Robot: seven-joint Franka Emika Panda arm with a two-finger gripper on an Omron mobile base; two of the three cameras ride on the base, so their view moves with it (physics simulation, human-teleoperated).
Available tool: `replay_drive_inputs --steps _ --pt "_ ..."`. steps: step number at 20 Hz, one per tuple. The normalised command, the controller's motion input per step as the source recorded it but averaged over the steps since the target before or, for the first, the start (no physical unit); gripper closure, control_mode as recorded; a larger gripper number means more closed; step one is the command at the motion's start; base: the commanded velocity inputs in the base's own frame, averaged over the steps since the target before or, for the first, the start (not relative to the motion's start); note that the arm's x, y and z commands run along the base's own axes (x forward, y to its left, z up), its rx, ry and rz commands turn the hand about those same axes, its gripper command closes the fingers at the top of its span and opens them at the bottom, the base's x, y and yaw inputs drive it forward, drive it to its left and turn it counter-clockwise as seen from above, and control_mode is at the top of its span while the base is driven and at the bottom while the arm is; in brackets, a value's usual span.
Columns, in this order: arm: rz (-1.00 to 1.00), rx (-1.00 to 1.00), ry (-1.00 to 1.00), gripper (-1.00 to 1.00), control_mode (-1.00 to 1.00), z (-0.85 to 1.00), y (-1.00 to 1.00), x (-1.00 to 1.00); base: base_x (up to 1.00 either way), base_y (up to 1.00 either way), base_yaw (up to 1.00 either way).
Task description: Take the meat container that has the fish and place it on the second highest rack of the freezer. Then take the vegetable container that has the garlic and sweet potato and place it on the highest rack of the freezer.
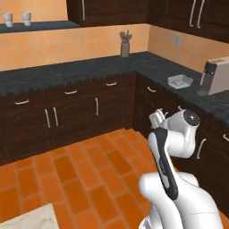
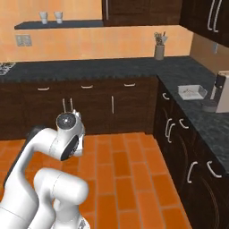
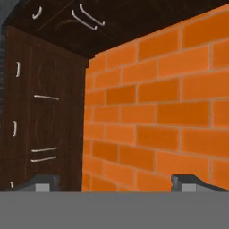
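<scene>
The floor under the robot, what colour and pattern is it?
The floor is orange, laid in brick-like tiles with paler joints. It shows best in the hand view.

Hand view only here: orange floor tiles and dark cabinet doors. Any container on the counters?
Observer: Yes. A shallow white tray sits on the right-hand counter, beside the coffee machine.
Operator: Fish in it?
Observer: Too small to tell; the right base view gives just faint marks inside.
Operator: Gripper near it?
Observer: No. The gripper hangs open and empty over the floor, well short of that counter.
</scene>
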Motion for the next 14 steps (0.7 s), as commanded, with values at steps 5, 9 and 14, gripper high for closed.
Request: replay_drive_inputs --steps 5,9,14 --pt "0.0 0.0 0.0 -1.0 1.0 0.0 0.0 0.0 1.0 -0.02 -0.3" --pt "0.0 0.0 0.0 -1.0 1.0 0.0 0.0 0.0 1.0 0.0 -0.39" --pt "0.0 0.0 0.0 -1.0 1.0 0.0 0.0 0.0 1.0 0.02 -0.47"
